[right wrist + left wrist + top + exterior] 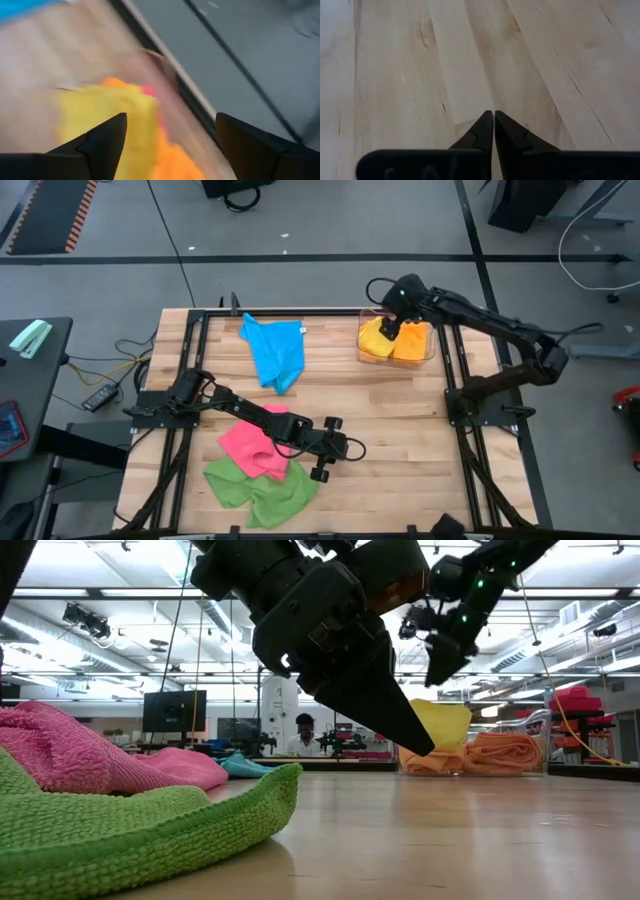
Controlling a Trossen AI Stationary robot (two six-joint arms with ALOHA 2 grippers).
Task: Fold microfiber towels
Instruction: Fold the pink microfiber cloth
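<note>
Fig.: towel-folding bench, one instant, four views.

Yellow towel (376, 338) and orange towel (413, 343) lie side by side in the clear plastic bin (432, 357) at the far right of the counter (400, 430). A fleck of pink shows betw. them in the right wrist view; what it is cannot be told. Blue towel (275, 350) lies crumpled, far centre, a small gap from the pink towel. Pink towel (252, 446) and green towel (258, 492) lie bunched near the front-left edge, pink overlapping green.

Right tool (170, 132) hangs directly above the bin w/ fingers spread wide, nothing betw. them; yellow cloth sits just below the gap. Left tool (493, 125) is just beside the pink towel, over bare wood, fingers pressed together, holding nothing.

Step in hand (judged): right arm is working at the bin, either reaching for a cloth or having just let one go; the frames do not settle which.

Doing it well, if picking:
- Take one layer only, near a corner or edge; a mid-cloth pinch drags the orange neighbour along.
- Keep fingers clear of the bin wall.
- Lift straight up before moving across, so the bin does not tip or slide.
- Lay the cloth flat on open wood, away from the blue towel, before any fold.
- Left tool could pin a corner while the right folds.

A person (303, 735) sits far off in the room beyond.
</note>
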